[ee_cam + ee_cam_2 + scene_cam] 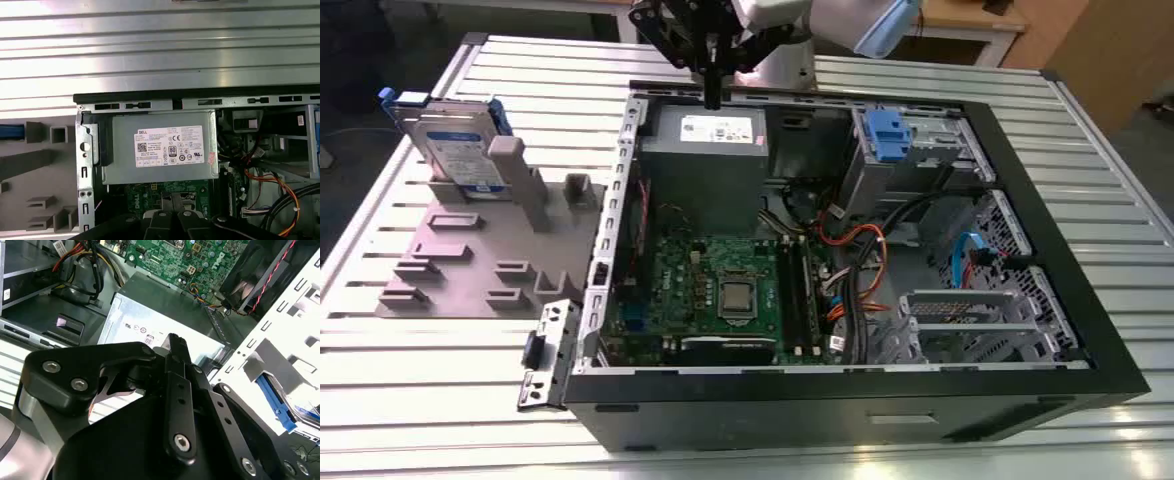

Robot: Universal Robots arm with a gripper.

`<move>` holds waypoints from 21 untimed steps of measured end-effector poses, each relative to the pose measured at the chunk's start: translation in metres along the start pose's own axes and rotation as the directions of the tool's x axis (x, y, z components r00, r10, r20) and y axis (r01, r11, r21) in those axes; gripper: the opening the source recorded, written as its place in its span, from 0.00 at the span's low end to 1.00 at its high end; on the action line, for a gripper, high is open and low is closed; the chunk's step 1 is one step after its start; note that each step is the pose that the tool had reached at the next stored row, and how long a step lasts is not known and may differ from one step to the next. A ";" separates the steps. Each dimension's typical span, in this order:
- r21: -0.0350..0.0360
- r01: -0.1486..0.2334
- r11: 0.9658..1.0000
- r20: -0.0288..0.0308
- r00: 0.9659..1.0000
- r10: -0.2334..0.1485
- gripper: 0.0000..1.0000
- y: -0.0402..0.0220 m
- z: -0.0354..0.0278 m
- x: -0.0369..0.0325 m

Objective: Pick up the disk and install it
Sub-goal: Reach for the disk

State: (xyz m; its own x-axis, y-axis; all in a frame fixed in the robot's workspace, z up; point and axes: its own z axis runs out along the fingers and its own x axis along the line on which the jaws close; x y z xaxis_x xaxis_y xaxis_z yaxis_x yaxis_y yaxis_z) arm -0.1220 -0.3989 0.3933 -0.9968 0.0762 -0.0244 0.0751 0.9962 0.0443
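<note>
The disk (pixel 459 150), a silver-grey drive with a white-and-blue label in a blue carrier, stands upright in a slot of the grey fixture (pixel 467 250) at the exterior view's left, outside the computer case (pixel 854 395). My gripper (pixel 711 98) hangs over the case's far edge, just above the grey power-supply box (pixel 707 150), well to the right of the disk. Its two black fingers are pressed together with nothing between them, as both wrist views also show (pixel 176 341) (pixel 172 210).
The open case holds a green motherboard (pixel 720 285), orange and black cables (pixel 867 250), a small blue clip (pixel 887 135) in the far bay and a metal drive cage (pixel 974 325) at the near right. All rests on a ribbed metal table (pixel 427 400).
</note>
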 end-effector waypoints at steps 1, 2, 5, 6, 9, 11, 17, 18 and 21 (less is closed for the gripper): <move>0.000 0.000 1.000 0.000 1.000 0.000 0.11 0.0000 0.0000 0.0000; 0.000 0.000 1.000 0.000 1.000 0.000 0.11 0.0000 0.0000 0.0006; 0.000 0.000 1.000 0.000 1.000 0.000 0.11 -0.0001 0.0008 0.0014; 0.000 0.000 1.000 0.000 1.000 0.000 0.11 -0.0001 0.0008 0.0016; 0.000 0.000 1.000 0.000 1.000 0.000 0.11 -0.0002 0.0008 0.0025; 0.000 0.000 1.000 0.000 1.000 0.000 0.11 -0.0004 0.0011 0.0043; 0.000 0.000 1.000 -0.002 1.000 0.000 0.11 -0.0005 0.0024 0.0058; 0.000 0.000 1.000 -0.002 1.000 0.000 0.11 -0.0006 0.0024 0.0062; 0.000 0.000 1.000 -0.002 1.000 0.000 0.11 -0.0006 0.0025 0.0070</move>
State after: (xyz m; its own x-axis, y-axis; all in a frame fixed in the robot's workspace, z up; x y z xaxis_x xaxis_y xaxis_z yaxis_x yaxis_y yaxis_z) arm -0.1289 -0.3989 0.3907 -0.9969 0.0761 -0.0220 0.0751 0.9962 0.0442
